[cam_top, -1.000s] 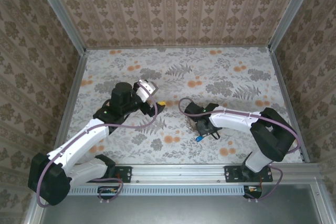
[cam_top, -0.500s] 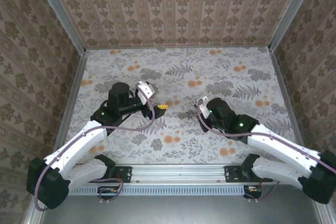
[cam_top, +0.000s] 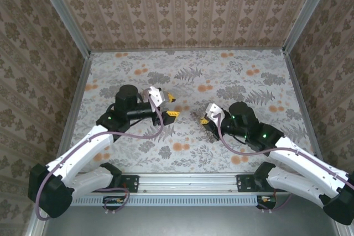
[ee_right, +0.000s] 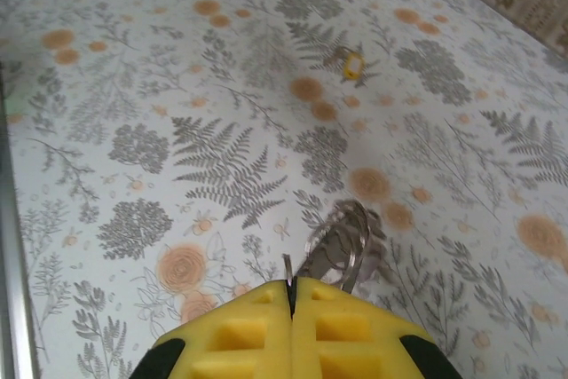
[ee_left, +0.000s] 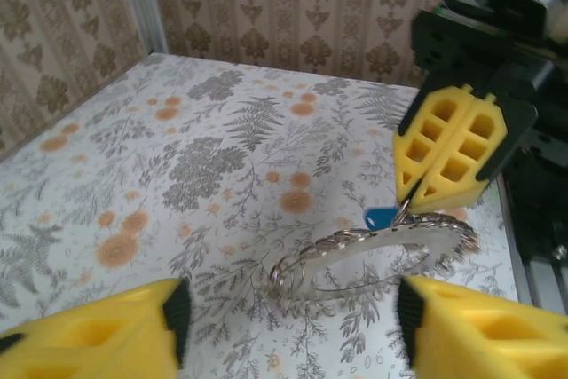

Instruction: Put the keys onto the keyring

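Note:
The keyring (ee_left: 373, 253), a toothed metallic loop, hangs level well above the table in the left wrist view. My right gripper (ee_left: 410, 197) is shut on its far right edge, and the blue key (ee_left: 382, 217) dangles right beside that grip. In the right wrist view the keyring (ee_right: 348, 239) juts out ahead of the right gripper (ee_right: 291, 295). My left gripper (ee_left: 291, 317) is open, with one finger on either side of the loop and touching nothing. The brass key (ee_right: 353, 64) lies alone on the table farther off. The lilac key is out of view.
From above, the left gripper (cam_top: 169, 105) and the right gripper (cam_top: 206, 118) face each other mid-table, a short gap apart. Patterned walls ring the floral table (cam_top: 232, 75), and a metal rail (cam_top: 188, 181) runs along its near edge.
The right arm has swung round and lifted the keyring off the table, now pointing it left. The left gripper has partly closed and moved right toward the ring.

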